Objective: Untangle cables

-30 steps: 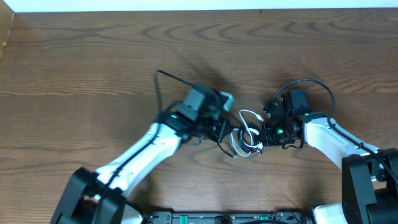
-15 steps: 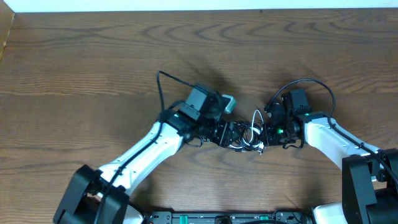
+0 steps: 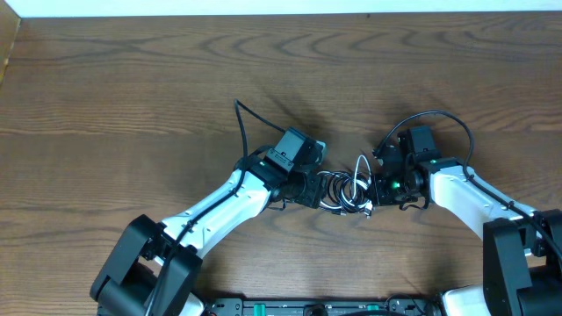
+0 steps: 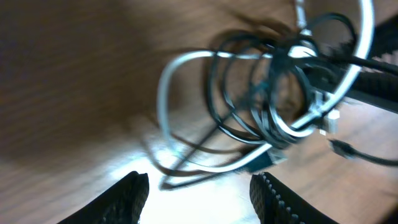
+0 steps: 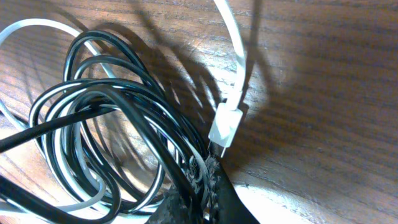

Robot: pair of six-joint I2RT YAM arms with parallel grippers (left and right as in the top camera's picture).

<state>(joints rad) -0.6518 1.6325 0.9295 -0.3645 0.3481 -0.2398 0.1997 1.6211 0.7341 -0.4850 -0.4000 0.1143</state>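
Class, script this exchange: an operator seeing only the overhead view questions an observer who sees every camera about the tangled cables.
Operator: Are the left fingers holding anything?
Observer: No; in the left wrist view they stand apart, part of the cable loops showing between them.
Operator: Where is the white plug?
Observer: It lies on the table beside the black cable coils.
Operator: What do the right fingers grip?
Observer: They are shut where black strands converge, apparently on the black cable.

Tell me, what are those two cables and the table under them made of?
Black cable: looks like rubbery plastic, glossy, with highlights along its loops. White cable: smooth plastic too, with a moulded plug. Table: wood or wood-look laminate, brown grain, slight sheen.
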